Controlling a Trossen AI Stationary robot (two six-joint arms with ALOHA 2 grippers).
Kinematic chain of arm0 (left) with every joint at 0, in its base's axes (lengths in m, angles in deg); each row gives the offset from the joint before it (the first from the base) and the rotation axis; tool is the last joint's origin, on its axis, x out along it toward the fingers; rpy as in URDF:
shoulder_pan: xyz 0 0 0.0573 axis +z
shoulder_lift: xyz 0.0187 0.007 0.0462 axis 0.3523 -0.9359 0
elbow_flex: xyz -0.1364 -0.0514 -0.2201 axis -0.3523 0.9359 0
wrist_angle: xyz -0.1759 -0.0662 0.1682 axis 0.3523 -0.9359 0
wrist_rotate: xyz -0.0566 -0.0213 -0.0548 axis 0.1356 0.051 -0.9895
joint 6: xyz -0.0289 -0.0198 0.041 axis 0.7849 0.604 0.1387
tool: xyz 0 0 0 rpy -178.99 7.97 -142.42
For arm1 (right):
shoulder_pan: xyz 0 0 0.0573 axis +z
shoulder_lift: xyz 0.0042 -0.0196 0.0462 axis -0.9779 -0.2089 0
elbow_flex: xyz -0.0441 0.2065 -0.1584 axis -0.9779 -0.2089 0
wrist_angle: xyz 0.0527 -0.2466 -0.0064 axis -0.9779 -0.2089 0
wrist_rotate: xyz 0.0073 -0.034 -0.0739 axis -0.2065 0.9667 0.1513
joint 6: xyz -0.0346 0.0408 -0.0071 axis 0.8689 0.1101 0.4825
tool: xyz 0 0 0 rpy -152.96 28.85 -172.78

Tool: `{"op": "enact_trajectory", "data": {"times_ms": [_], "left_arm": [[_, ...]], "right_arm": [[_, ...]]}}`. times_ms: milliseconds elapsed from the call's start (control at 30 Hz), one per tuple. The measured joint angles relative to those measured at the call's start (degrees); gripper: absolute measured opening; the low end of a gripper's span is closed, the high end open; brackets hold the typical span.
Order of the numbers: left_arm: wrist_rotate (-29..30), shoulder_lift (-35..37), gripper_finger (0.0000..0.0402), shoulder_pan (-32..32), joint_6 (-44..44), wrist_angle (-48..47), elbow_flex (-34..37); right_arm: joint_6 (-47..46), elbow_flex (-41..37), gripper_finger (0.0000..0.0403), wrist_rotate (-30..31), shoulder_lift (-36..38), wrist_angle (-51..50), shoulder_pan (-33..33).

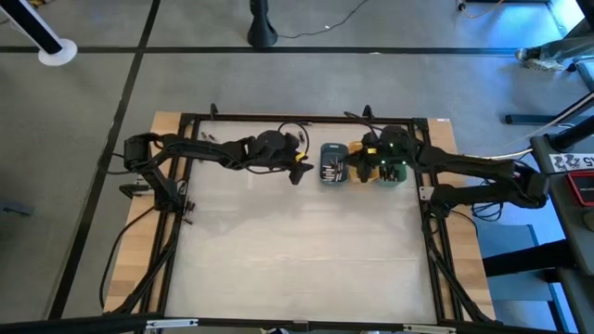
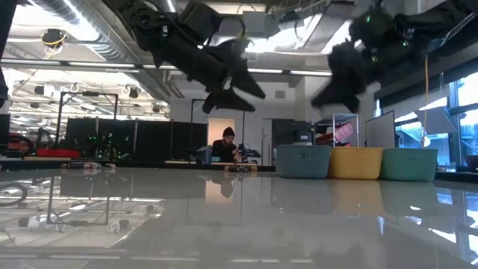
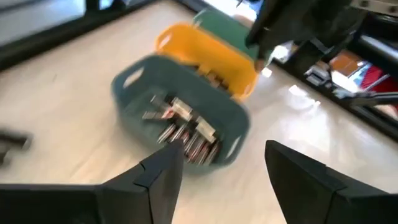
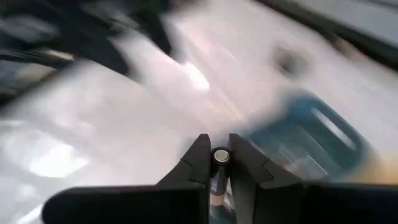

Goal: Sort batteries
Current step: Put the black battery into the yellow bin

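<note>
Three small trays stand in a row at the table's far middle: slate-blue (image 1: 332,163), orange (image 1: 358,153) and green (image 1: 397,174). The slate-blue tray (image 3: 180,121) holds several batteries (image 3: 186,134), silvery with reddish marks. More batteries (image 3: 211,78) lie in the orange tray (image 3: 208,53). My left gripper (image 3: 221,155) hovers open just left of the slate-blue tray, pointing at it, nothing between its fingers. My right gripper (image 4: 219,155) hangs over the trays, shut on a single battery (image 4: 219,157). My right gripper pinches one battery between its two fingertips. The round metal end (image 4: 219,155) sits right at the tips and faces back at the wrist camera, and the body runs away from it, down beneath the fingertips. The battery is lifted clear of the table and the trays.
A black frame (image 1: 306,119) borders the table, and the trays stand close to its far bar. The wide pale tabletop (image 1: 297,250) lies bare on the near side. In the low view a person (image 2: 226,146) sits far behind the table.
</note>
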Motion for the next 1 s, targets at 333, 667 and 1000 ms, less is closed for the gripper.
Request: {"op": "enact_trajectory", "data": {"times_ms": [333, 667, 1000], "left_arm": [[-0.3, 0.0, 0.0209, 0.2, 2.2, -0.1, 0.0], [-0.3, 0.0, 0.021, -0.5, 3.0, 0.1, 0.0], [-0.3, 0.0, 0.021, 1.5, 4.6, -5.9, 0.0]], "right_arm": [[1.8, 0.0, 0.0028, 7.8, -2.8, -12.4, -7.8], [1.9, 0.0, 0.0028, 9.2, -11.6, -11.1, -8.7], [3.1, 0.0, 0.0053, 10.8, -14.9, -10.2, -8.7]]}}
